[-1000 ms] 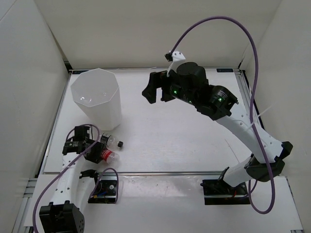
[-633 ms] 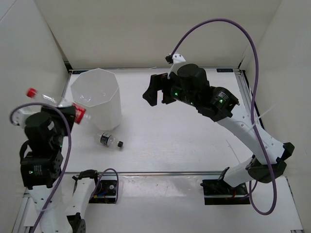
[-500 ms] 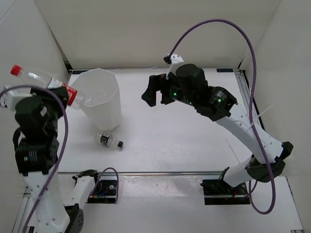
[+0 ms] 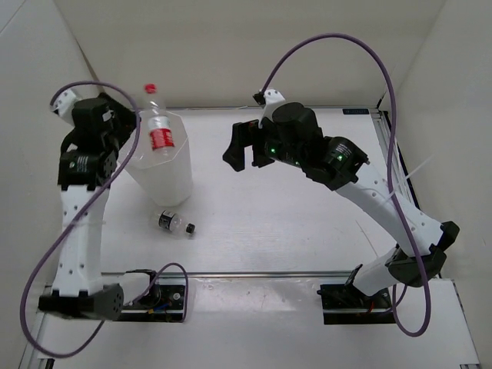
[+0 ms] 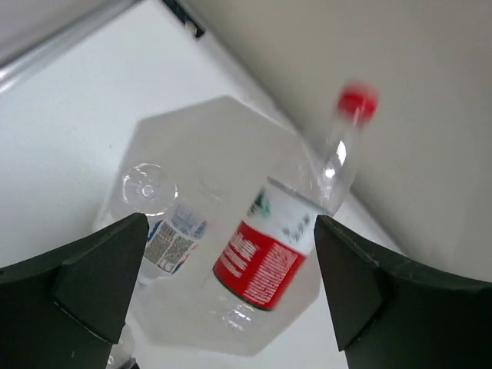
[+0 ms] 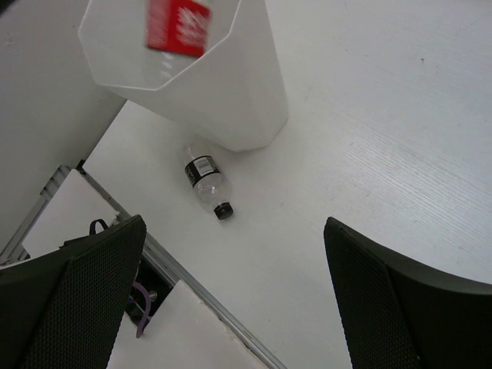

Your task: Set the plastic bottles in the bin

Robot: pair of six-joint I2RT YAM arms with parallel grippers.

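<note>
We're reading left tool (image 5: 231, 224) wide open, holding nothing; red-label bottle (image 4: 158, 131) loose above far-left bin (image 4: 178, 167), blue-white bottle (image 5: 173, 240) inside. Black-capped bottle (image 4: 175, 223) lying on desk (image 4: 307, 223) just near of it, not yet binned; right tool (image 6: 234, 227) open, empty

The white table (image 4: 292, 223) is carrying two things. The bin (image 4: 171, 175) is standing upright on it, straight ahead of the left gripper's (image 5: 231, 221) parted jaws. A black-capped bottle (image 6: 206, 187) is lying on its side on the bare surface just beside the bin, ahead of the right gripper's (image 6: 233, 223) wide-spread jaws.
</note>
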